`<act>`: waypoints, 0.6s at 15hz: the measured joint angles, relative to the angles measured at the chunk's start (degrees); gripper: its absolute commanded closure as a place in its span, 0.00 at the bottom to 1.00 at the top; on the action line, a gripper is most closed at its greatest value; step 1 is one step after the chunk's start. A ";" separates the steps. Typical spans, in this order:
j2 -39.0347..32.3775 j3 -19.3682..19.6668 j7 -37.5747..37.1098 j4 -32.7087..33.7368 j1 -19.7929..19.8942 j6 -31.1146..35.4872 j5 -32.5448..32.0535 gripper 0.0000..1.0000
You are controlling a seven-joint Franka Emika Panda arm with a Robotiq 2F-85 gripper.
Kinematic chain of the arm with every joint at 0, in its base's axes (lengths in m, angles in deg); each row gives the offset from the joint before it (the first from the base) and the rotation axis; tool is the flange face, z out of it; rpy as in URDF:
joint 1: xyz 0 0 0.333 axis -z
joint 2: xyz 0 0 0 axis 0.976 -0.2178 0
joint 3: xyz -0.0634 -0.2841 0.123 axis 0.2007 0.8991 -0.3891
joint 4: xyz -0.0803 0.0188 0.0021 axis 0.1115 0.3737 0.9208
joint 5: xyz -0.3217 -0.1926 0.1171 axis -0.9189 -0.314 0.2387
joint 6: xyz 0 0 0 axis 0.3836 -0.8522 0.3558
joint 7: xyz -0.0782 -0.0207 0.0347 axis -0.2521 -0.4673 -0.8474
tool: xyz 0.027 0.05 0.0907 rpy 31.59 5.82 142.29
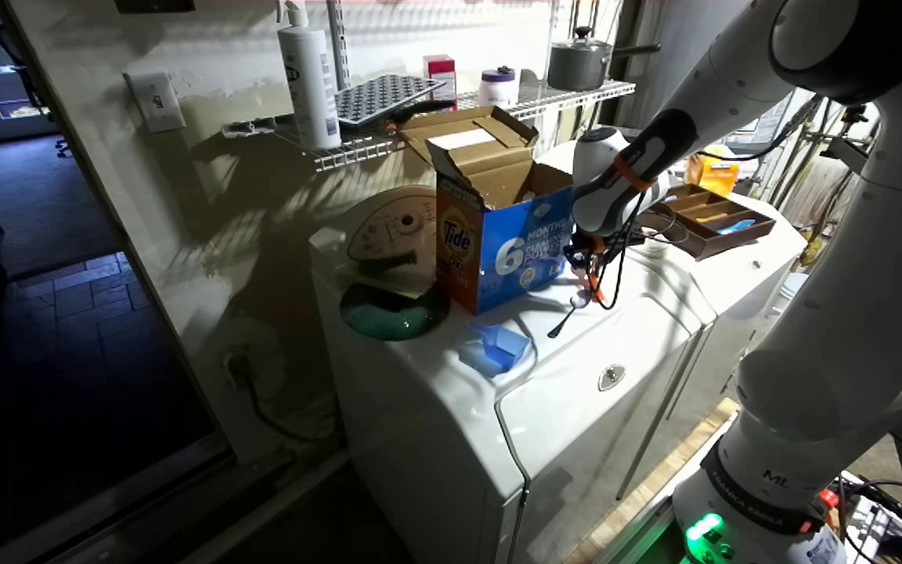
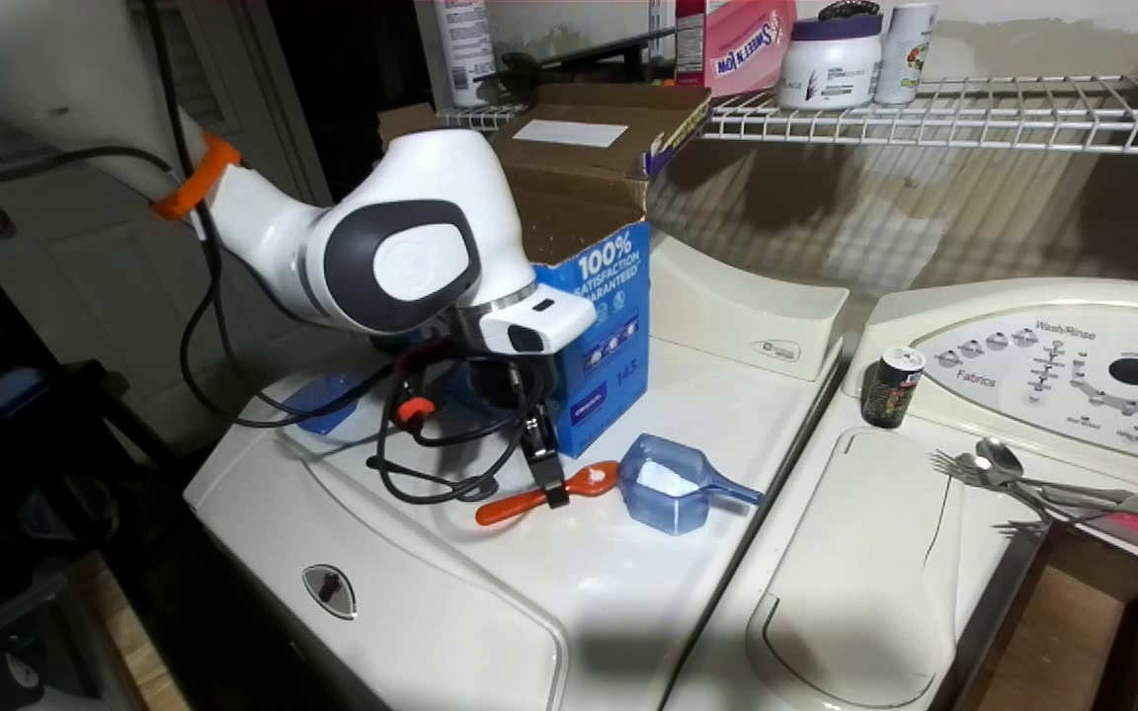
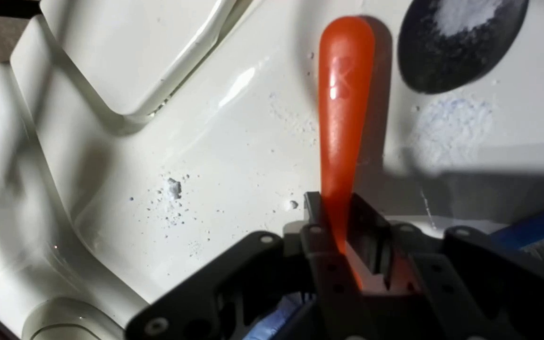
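My gripper (image 3: 335,200) points down at the white appliance top, its fingers close on both sides of an orange spoon's handle (image 3: 345,94). In an exterior view, the orange spoon (image 2: 515,506) lies on the surface, its bowl beside a blue scoop (image 2: 663,509) that holds white powder. A fingertip (image 2: 554,491) of the gripper crosses the spoon's neck there. Near the handle's end lies a black spoon (image 3: 418,61) with white powder in its bowl. Part of a blue scoop (image 3: 276,318) shows behind the gripper's linkage in the wrist view.
A tall open Tide box (image 1: 514,258) stands close beside the gripper. Another blue scoop (image 1: 502,345) and a green round object (image 1: 394,317) are at the appliance's far end. A small can (image 2: 892,387), metal cutlery (image 2: 1014,474) and a wooden tray (image 2: 1073,602) occupy the neighbouring machine.
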 measured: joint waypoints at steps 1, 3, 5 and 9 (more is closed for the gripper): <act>-0.31 0.25 0.00 0.21 -0.22 0.15 0.00 0.58; -0.70 0.81 0.00 0.60 -0.73 0.23 0.00 0.55; -0.79 1.37 -0.02 0.69 -1.10 0.24 -0.01 0.41; -0.76 2.35 -0.02 0.69 -1.45 0.31 -0.02 0.15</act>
